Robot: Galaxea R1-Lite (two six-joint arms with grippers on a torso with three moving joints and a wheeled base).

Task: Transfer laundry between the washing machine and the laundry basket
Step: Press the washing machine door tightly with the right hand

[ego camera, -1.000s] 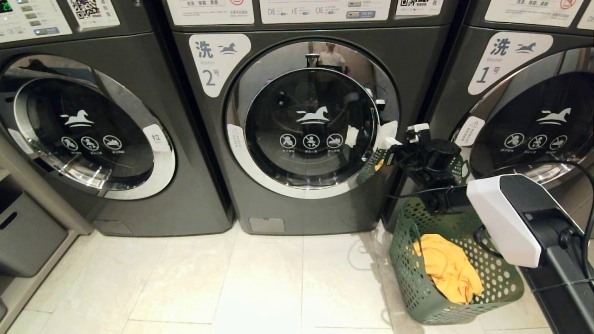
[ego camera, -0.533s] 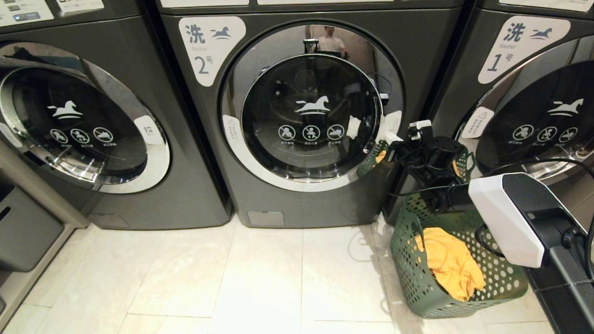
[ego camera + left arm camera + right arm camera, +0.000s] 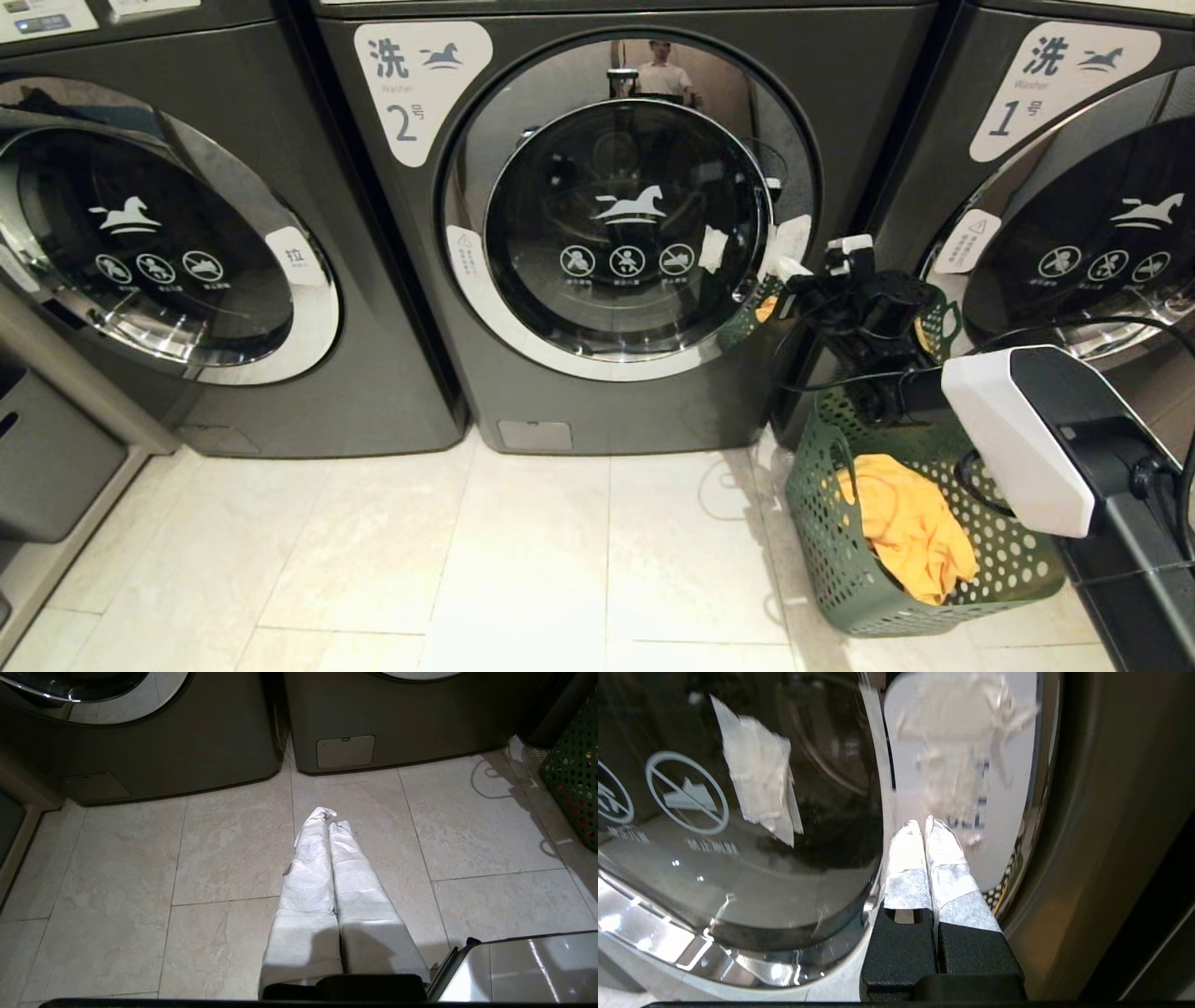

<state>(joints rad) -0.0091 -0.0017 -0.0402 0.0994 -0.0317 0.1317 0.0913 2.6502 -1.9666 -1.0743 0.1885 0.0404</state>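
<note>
The washing machine (image 3: 616, 411) marked "2" stands in the middle of the head view with its round glass door (image 3: 625, 233) closed. My right gripper (image 3: 792, 277) is shut and empty, its taped tips (image 3: 923, 823) up against the door's chrome rim at the right edge, by a white tag (image 3: 962, 765). The green laundry basket (image 3: 840, 579) sits on the floor right of the machine, under my right arm. A yellow-orange garment (image 3: 910, 527) lies in it, and red shows through its holes (image 3: 572, 779). My left gripper (image 3: 329, 816) hangs shut and empty, low over the floor tiles.
A like machine marked "1" (image 3: 1055, 187) stands to the right and another (image 3: 233, 392) to the left. A grey bin (image 3: 47, 467) sits on a low shelf at far left. Pale floor tiles (image 3: 560, 560) stretch before the machines. A person is mirrored in the door rim (image 3: 663, 75).
The whole head view has tipped downward, so the machines sit higher in the picture and the control panels have left it. My right gripper stays shut at the door's right edge.
</note>
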